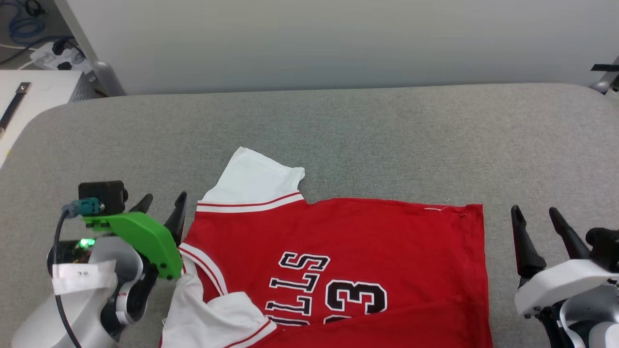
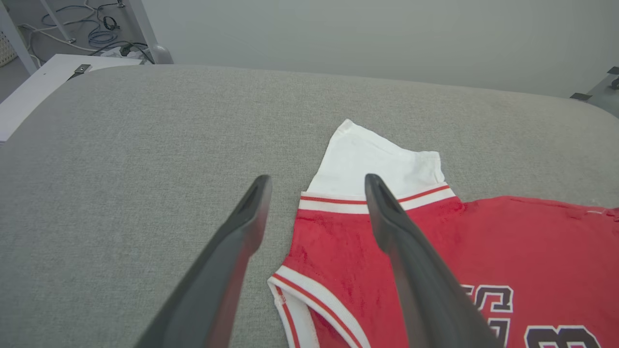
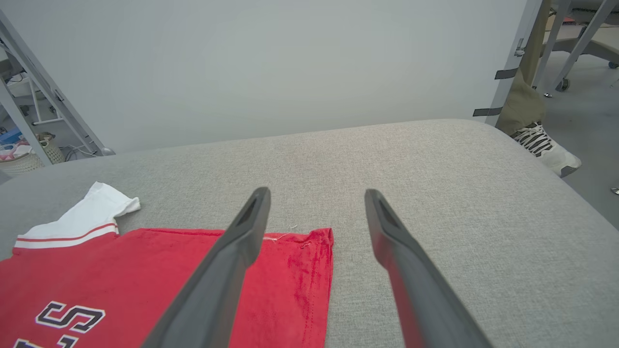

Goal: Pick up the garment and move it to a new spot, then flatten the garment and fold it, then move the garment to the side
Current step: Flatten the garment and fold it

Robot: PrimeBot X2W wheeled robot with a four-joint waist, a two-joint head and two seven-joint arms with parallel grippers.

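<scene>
The red shirt (image 1: 387, 241) lies spread, lettering up, on the grey table (image 1: 338, 125). The left gripper (image 1: 164, 200) stands wide open and empty just beside the shirt's sleeve edge. The right gripper (image 1: 534, 215), equally open and empty, is near the hem.

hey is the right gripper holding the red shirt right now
No, the right gripper is open and empty, poised over the grey surface beside a corner of the garment.

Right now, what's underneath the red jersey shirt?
The red jersey T-shirt with white sleeves lies on the grey fabric-covered surface, which shows beyond its edges. Whatever else might sit beneath is hidden by the cloth.
</scene>
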